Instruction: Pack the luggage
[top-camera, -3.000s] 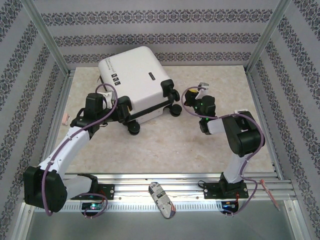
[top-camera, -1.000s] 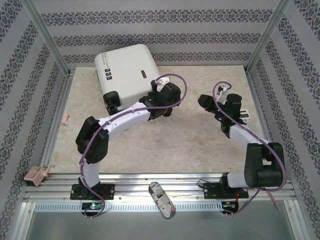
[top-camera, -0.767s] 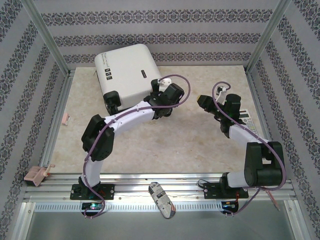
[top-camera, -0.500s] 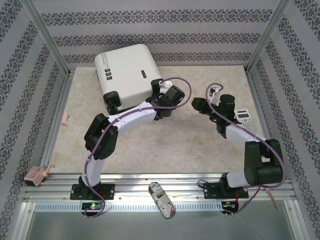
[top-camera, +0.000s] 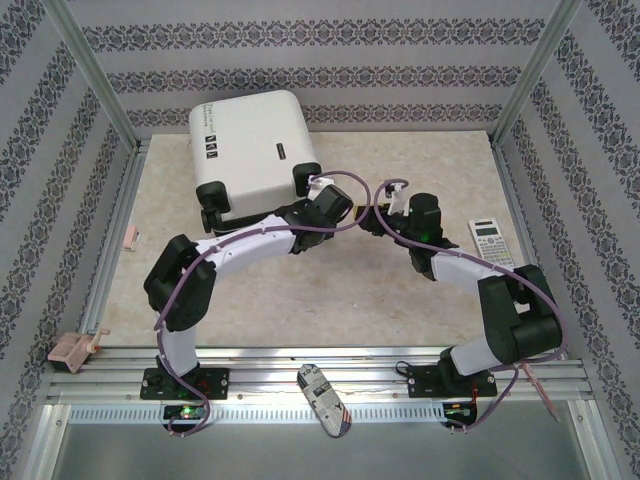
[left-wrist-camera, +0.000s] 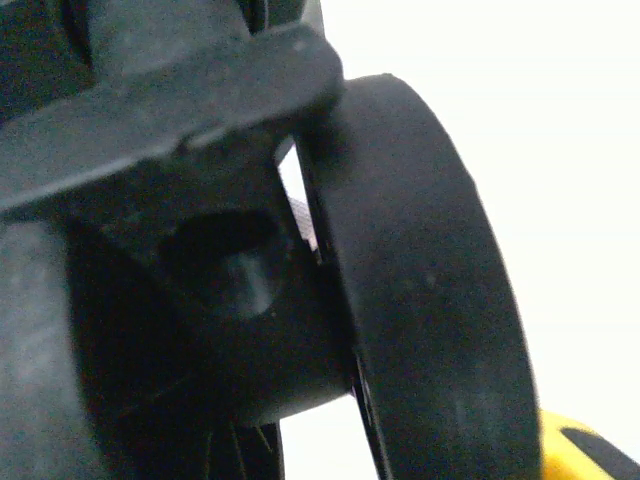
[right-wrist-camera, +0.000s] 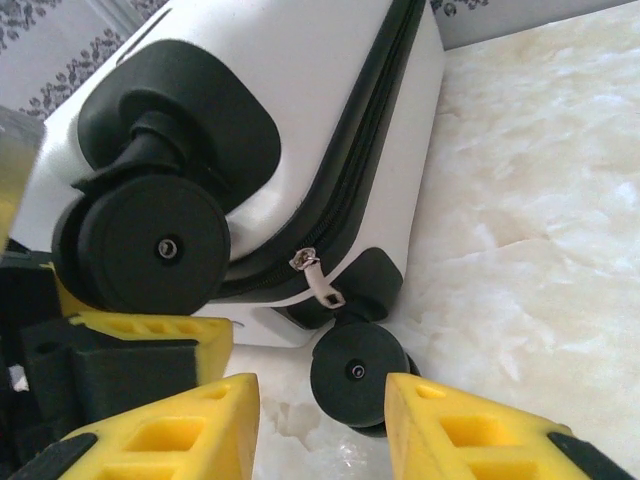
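While the luggage (top-camera: 255, 150) lies shut at eleven o'clock, our right tool (right-wrist-camera: 322, 398) stands part-open by a wheel (right-wrist-camera: 355, 370); of the left tool (top-camera: 308, 200) we cannot tell.

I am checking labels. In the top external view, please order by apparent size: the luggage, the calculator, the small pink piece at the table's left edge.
Largest: luggage.
Then: calculator.
Smallest: small pink piece.
The gaps are plain.

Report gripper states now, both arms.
Left gripper: straddles a wheel; whether it grips cannot be told.
Right gripper: open, holding nothing.
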